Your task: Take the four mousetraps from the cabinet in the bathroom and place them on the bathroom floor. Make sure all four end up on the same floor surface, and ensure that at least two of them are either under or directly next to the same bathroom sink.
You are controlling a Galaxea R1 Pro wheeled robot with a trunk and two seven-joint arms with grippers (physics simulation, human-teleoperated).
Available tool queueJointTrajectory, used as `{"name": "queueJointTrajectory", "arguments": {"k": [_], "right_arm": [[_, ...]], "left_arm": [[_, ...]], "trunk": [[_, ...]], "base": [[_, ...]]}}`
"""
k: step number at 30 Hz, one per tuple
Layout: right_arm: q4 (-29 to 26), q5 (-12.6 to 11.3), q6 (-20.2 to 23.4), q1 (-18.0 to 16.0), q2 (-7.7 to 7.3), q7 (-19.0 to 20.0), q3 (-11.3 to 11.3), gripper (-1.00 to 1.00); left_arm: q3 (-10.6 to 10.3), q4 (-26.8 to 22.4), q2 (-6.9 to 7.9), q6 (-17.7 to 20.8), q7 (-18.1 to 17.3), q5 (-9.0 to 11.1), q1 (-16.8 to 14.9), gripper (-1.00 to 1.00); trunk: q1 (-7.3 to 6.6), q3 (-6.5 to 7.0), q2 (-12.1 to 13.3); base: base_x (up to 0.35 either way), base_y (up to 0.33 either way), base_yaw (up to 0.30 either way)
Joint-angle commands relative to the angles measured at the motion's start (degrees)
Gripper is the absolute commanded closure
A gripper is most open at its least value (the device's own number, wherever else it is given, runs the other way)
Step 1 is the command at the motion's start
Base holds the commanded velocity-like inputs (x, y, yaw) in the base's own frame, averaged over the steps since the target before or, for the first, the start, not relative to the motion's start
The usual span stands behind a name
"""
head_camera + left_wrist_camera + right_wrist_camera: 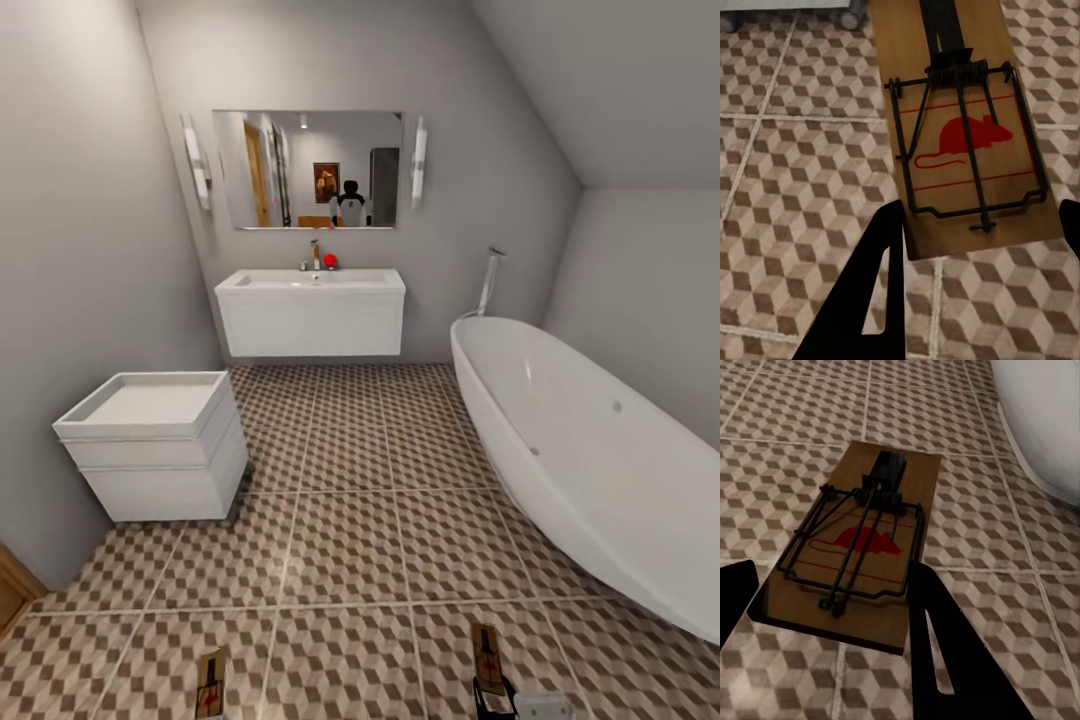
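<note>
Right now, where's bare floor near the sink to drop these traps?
Open tile runs from under the wall sink out between the white cabinet and the tub. It's tightest along the tub's side. Both grippers hold a mousetrap.

Readable text: none anywhere, no letters, brands or numbers.
Left wrist mousetrap (967,142): red mouse silhouette with curled tail, between two thin red lines, centre right of frame.
Right wrist mousetrap (855,551): same red mouse sign and red lines, centre left of frame.
Head view mousetraps (211,682): small red mark, bottom edge.
</note>
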Motion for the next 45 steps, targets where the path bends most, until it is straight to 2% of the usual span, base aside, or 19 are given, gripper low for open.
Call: {"name": "queueJointTrajectory", "arguments": {"k": [1,27,36,42,45], "right_arm": [[0.0,0.1,-0.1,0.0,-0.04,-0.6,0.4,1.0],[0.2,0.1,0.2,0.0,-0.19,-0.5,0.4,1.0],[4.8,0.0,0.3,0.0,0.01,-0.5,0.4,1.0],[12.5,0.0,0.4,0.0,0.11,-0.3,0.4,1.0],[14.4,0.0,0.4,0.0,0.11,-0.2,0.4,1.0]], "left_arm": [[-0.3,0.1,-0.05,-0.1,0.7,-0.6,0.0,1.0],[-0.3,0.1,0.01,-0.1,0.7,-0.6,0.0,1.0],[-0.3,0.1,0.03,-0.2,0.7,-0.6,0.0,1.0],[-0.3,0.1,0.03,-0.2,0.7,-0.6,0.0,1.0],[-0.3,0.1,0.03,-0.2,0.7,-0.6,0.0,1.0]], "trunk": [[0.03,-0.05,0.0],[0.03,-0.05,0.0],[0.03,-0.05,0.0],[0.03,-0.05,0.0],[0.03,-0.05,0.0]], "base": [[0.322,0.0,0.0],[0.322,0.0,0.0],[0.322,0.0,0.0],[0.322,0.0,0.0],[0.322,0.0,0.0]]}}
